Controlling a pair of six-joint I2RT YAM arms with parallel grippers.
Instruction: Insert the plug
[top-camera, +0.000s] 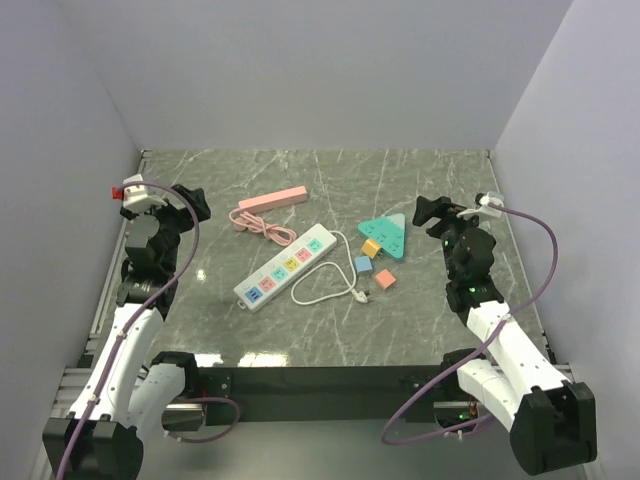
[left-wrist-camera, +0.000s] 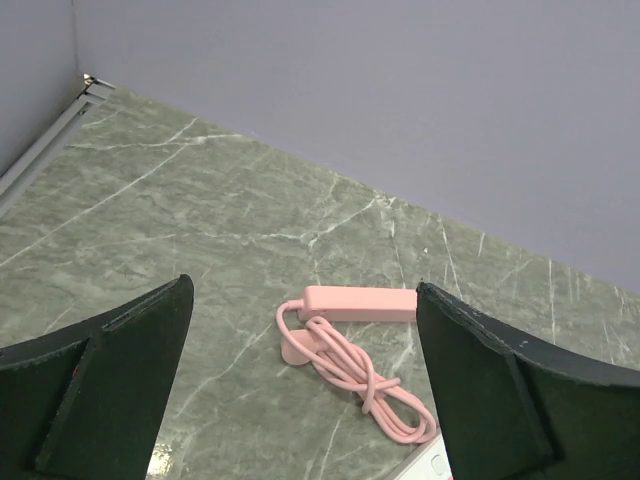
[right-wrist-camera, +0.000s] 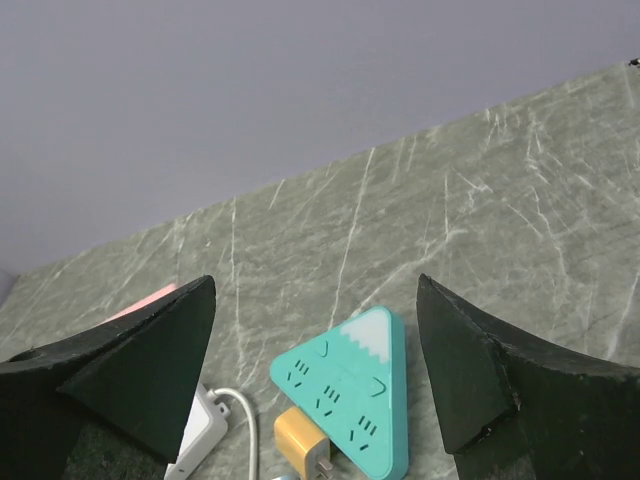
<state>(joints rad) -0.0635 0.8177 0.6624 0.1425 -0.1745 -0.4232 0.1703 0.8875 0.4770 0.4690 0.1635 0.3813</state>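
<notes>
Left gripper (left-wrist-camera: 305, 290), right gripper (right-wrist-camera: 315, 285) agape, three power strips (top-camera: 272, 199) (top-camera: 284, 268) (top-camera: 386, 236), three cube adapters (top-camera: 369, 247) (top-camera: 362, 264) (top-camera: 385, 280)

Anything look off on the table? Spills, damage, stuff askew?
Nothing spilled or damaged. The white power strip lies diagonally, its cord looped loosely beside it, the plug resting on the table, in no socket. A yellow adapter, blue adapter and orange adapter lie loose by the teal socket block. Looks like ordinary setup clutter.

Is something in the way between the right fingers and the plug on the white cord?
The small orange block lies roughly between the right fingers and the plug, close beside it. Nothing covers the plug from above.
</notes>
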